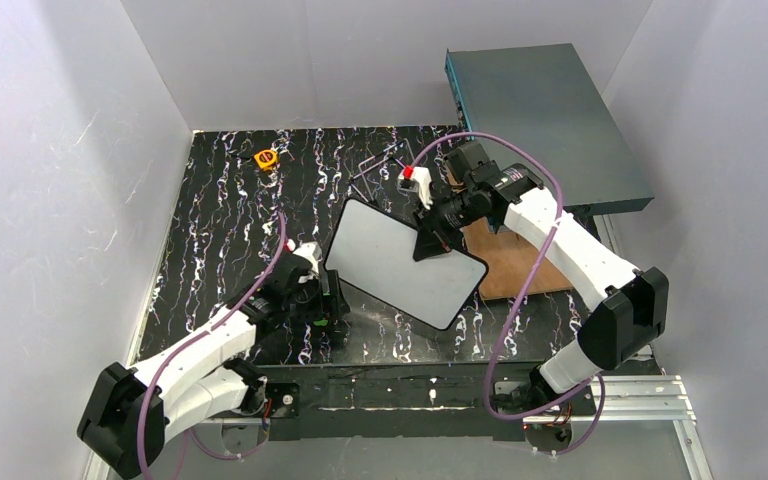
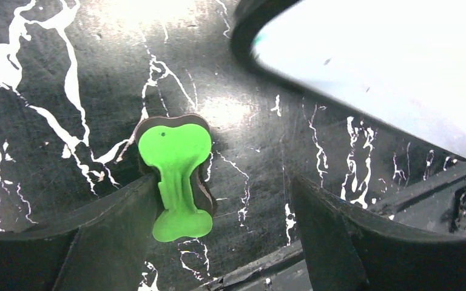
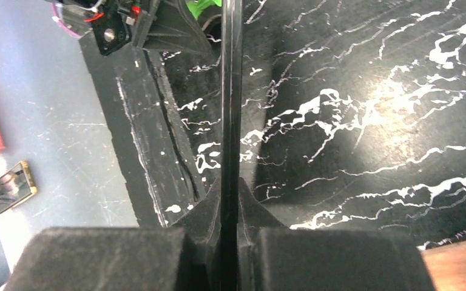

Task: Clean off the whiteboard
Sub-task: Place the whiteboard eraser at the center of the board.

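Observation:
The whiteboard (image 1: 400,265), white with a thin black frame, hangs tilted above the black marbled table (image 1: 220,220). Its face looks blank in the top view. My right gripper (image 1: 436,242) is shut on its upper right edge. In the right wrist view the board's black edge (image 3: 231,91) runs straight out from between the closed fingers of that gripper (image 3: 231,191). A green eraser (image 2: 176,176) with a dark pad lies on the table against the left finger of my open left gripper (image 2: 224,188). The board's corner (image 2: 388,66) is just beyond it.
A large grey-teal metal box (image 1: 545,120) stands at the back right, with a brown wooden board (image 1: 515,268) in front of it, under the right arm. A small yellow object (image 1: 266,158) lies at the table's far left. The table's metal front edge (image 1: 430,395) runs between the arm bases.

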`<state>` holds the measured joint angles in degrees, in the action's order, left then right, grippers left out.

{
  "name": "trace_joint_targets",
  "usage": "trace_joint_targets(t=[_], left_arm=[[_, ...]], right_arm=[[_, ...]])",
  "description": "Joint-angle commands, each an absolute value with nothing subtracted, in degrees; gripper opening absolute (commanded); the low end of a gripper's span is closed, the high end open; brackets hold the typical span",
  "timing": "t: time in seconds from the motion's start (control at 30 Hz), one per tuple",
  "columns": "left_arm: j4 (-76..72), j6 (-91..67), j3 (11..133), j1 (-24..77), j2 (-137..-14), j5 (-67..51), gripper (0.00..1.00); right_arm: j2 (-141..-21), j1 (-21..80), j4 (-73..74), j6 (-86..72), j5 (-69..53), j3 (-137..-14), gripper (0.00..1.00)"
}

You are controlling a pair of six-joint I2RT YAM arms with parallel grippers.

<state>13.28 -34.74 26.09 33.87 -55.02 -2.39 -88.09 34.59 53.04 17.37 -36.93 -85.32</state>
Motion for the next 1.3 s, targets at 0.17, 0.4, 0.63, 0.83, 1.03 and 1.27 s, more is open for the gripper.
trace_joint_targets(t=[0.17, 0.4, 0.63, 0.83, 1.03, 1.27], left_arm=[[11.04, -25.23, 28.31, 31.75, -52.63, -13.00, 0.84], [9.42, -22.32, 29.17, 31.55, -53.38, -16.48, 0.89], [11.63, -21.72, 30.37, 31.46, -52.67, -16.30, 0.98], [14.75, -22.07, 31.05, 31.41, -49.88, -14.25, 0.98], [21.25, -20.28, 32.99, 31.20, -43.19, -13.12, 0.98], [25.87, -11.21, 41.68, 30.87, -31.21, -23.12, 0.98]], right_arm=[[-89.06, 35.18, 52.73, 17.28, -48.65, -86.89, 0.01], [-93.44, 37.00, 53.27, 16.88, -47.98, -87.84, 0.01], [-95.26, 37.70, 51.30, 14.53, -39.86, -88.37, 0.01], [-95.71, 37.95, 51.52, 14.45, -39.11, -88.95, 0.01], [-93.45, 37.88, 54.82, 19.20, -41.27, -91.08, 0.01], [-91.12, 38.29, 60.53, 28.74, -45.14, -90.30, 0.01]])
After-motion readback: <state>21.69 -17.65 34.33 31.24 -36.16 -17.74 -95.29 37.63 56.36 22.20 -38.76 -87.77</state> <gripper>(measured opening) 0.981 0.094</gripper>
